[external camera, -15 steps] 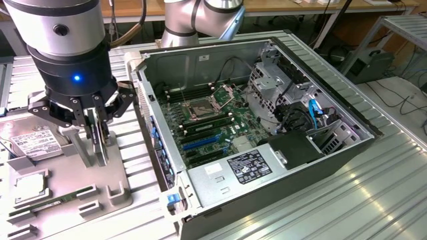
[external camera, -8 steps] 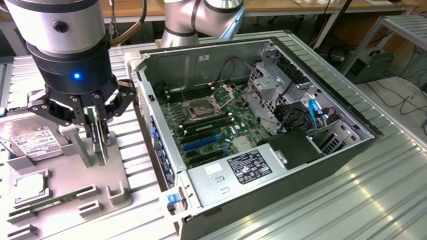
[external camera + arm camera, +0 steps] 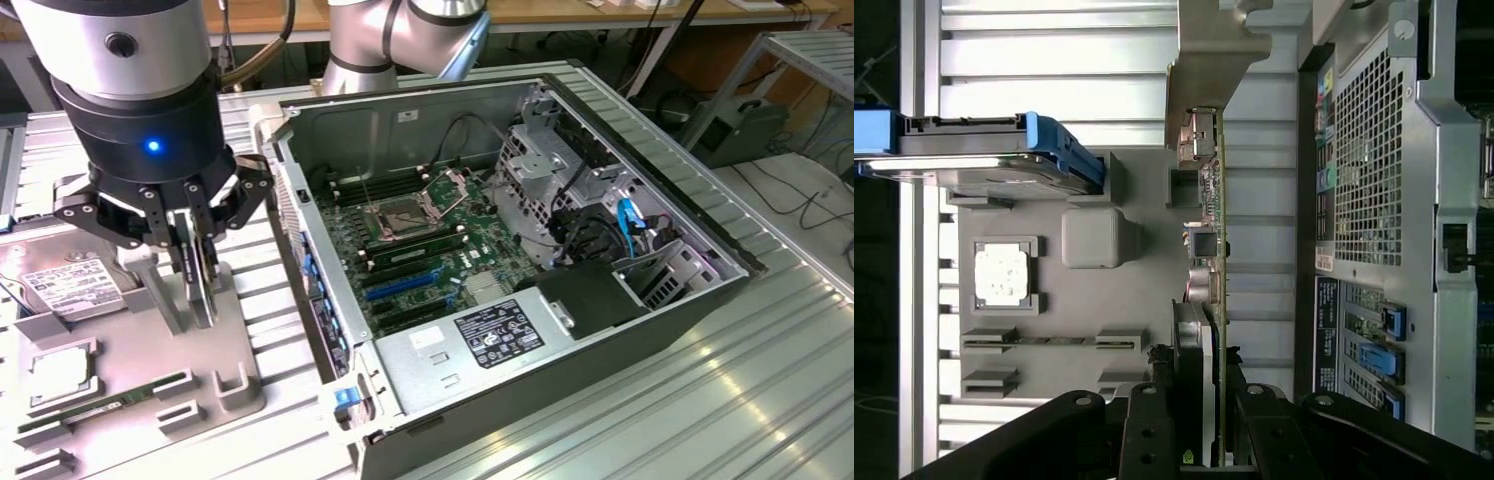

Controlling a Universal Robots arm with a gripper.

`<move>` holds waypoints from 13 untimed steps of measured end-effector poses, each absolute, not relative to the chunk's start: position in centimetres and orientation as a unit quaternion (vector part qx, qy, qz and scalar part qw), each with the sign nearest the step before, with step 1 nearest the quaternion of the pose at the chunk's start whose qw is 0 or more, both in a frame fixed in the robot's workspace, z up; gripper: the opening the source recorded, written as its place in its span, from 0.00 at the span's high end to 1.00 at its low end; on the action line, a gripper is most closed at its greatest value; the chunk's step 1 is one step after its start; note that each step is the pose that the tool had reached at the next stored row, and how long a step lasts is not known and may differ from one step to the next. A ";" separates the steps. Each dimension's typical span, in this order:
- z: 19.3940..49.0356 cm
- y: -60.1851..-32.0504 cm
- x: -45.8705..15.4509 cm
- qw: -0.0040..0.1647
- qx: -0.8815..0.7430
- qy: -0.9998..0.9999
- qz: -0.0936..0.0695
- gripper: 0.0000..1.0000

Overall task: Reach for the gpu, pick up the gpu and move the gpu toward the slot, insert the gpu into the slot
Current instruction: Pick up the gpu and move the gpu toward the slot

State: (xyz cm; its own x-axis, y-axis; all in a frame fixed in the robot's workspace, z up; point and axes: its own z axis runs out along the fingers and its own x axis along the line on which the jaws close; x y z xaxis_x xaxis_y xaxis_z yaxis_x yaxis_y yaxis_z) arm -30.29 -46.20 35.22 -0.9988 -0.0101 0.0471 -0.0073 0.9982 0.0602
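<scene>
My gripper [image 3: 198, 262] is shut on the gpu [image 3: 200, 285], a thin dark card held on edge between the two fingers, over the grey fixture plate [image 3: 260, 350] at the exterior view's left. I cannot tell whether its lower edge rests on the fixture or hangs just above it. In the wrist view the gpu [image 3: 1212, 200] runs edge-on away from the gripper [image 3: 1199, 400], with its silver bracket [image 3: 1209, 50] at the far end. The slot [image 3: 398, 288], a blue strip on the green motherboard, lies inside the open computer case to the exterior view's right of the gripper.
On the fixture lie a silver hard drive [image 3: 60, 285], a square processor chip [image 3: 60, 372] and a green memory stick [image 3: 107, 405]. The case's side wall [image 3: 314, 260] stands between the gripper and the motherboard. The case's rear panel [image 3: 1369, 170] is beside the card.
</scene>
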 end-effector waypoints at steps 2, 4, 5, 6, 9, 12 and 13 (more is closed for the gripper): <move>35.3 -46.2 -30.3 0.024 0.004 -0.999 -0.030 0.72; 35.4 -46.2 -30.2 0.024 0.004 -0.999 -0.030 0.72; 35.4 -46.2 -30.2 0.024 0.004 -0.999 -0.030 0.72; 35.5 -46.2 -30.2 0.024 0.004 -0.999 -0.030 0.72; 35.6 -46.2 -30.2 0.025 0.004 -0.999 -0.030 0.72; 35.8 -46.2 -30.2 0.025 0.004 -0.999 -0.030 0.72; 35.8 -46.2 -30.1 0.025 0.004 -0.999 -0.030 0.72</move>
State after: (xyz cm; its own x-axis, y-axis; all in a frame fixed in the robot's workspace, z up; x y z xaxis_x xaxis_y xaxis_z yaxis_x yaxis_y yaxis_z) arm -30.15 -46.20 35.81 -0.9987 -0.0102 0.0495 -0.0072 0.9982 0.0602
